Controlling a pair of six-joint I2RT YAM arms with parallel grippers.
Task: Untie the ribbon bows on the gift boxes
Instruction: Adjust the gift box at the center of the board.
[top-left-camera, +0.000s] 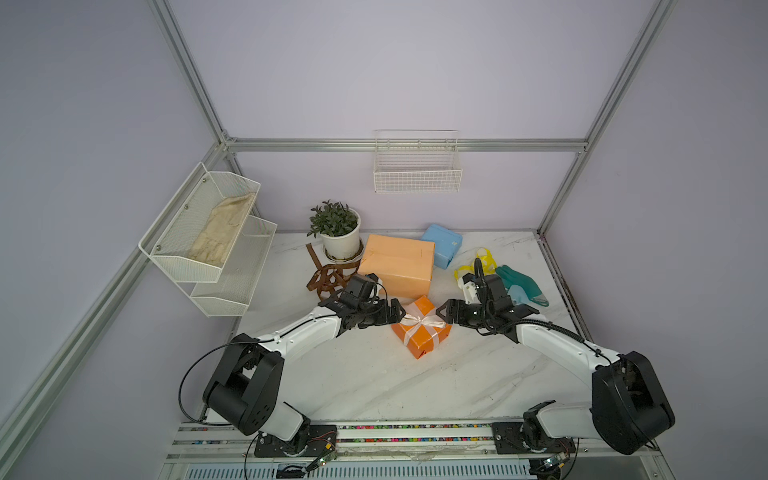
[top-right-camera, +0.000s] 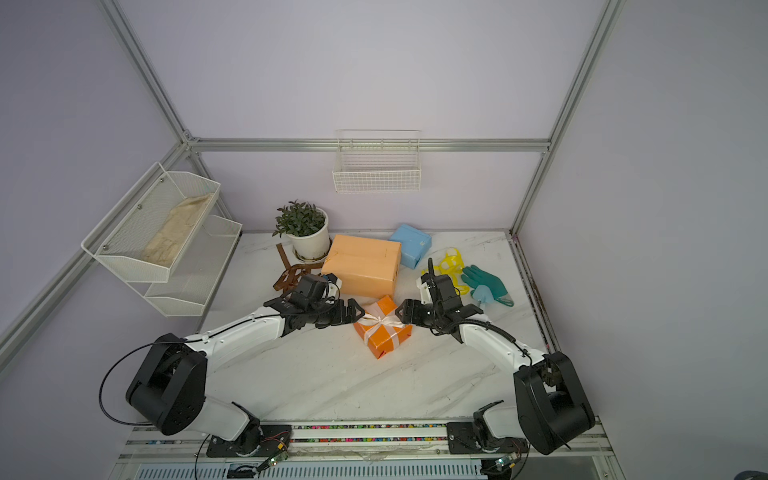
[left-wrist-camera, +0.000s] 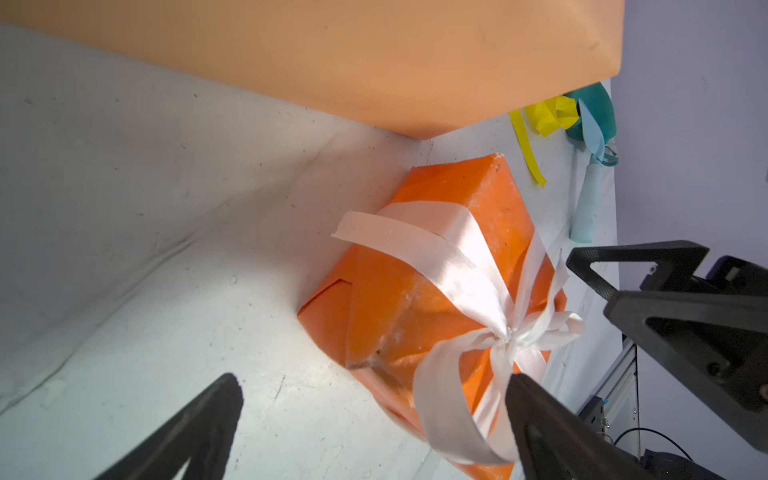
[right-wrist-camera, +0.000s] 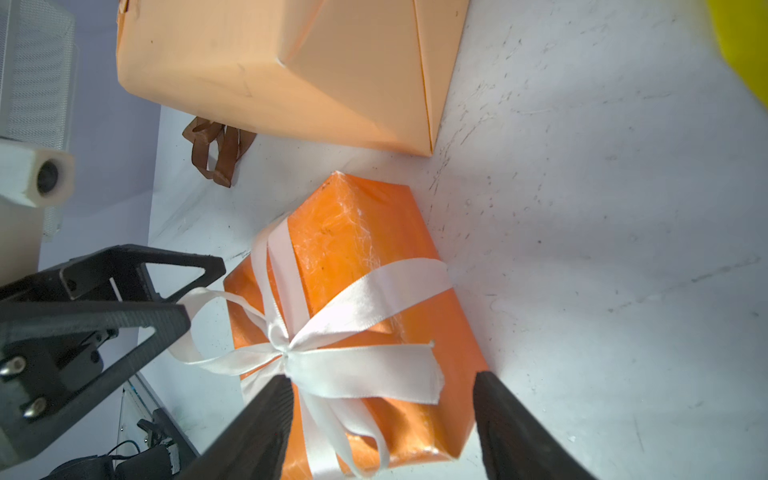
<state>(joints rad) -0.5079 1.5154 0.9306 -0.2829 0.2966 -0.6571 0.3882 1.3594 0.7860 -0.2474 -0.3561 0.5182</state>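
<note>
Station: marble-pattern table (top-left-camera: 374, 386), two arms.

Item under work: the bright orange box (right-wrist-camera: 357, 241) sits mid-table, nearer the arms than the other boxes and between the two grippers. Its white bow (right-wrist-camera: 286, 345) is tied, with the knot on the top face, two loops out and bands crossing the box both ways.

Left gripper (top-left-camera: 398, 313): jaws spread wide at the left edge of the orange box and holding nothing. In the left wrist view one bow loop lies against one finger (left-wrist-camera: 540, 419).

Right gripper (top-left-camera: 442, 313): jaws apart at the opposite edge of the box. In the right wrist view they straddle the broad loop of the bow without pinching it.

Other task items: the large peach box (top-left-camera: 397, 259) stands just behind the orange one. The light blue box (top-left-camera: 442, 245) sits at its far right corner. The brown ribbon (top-left-camera: 328, 280) lies in loose loops on the table, left of the peach box and by the white plant pot (top-left-camera: 341, 243). The yellow ribbon (top-left-camera: 484, 257) lies loose right of the blue box, beside a teal glove (top-left-camera: 517, 278).

Markings: small dark spots on the blue box top are too small to read.
</note>
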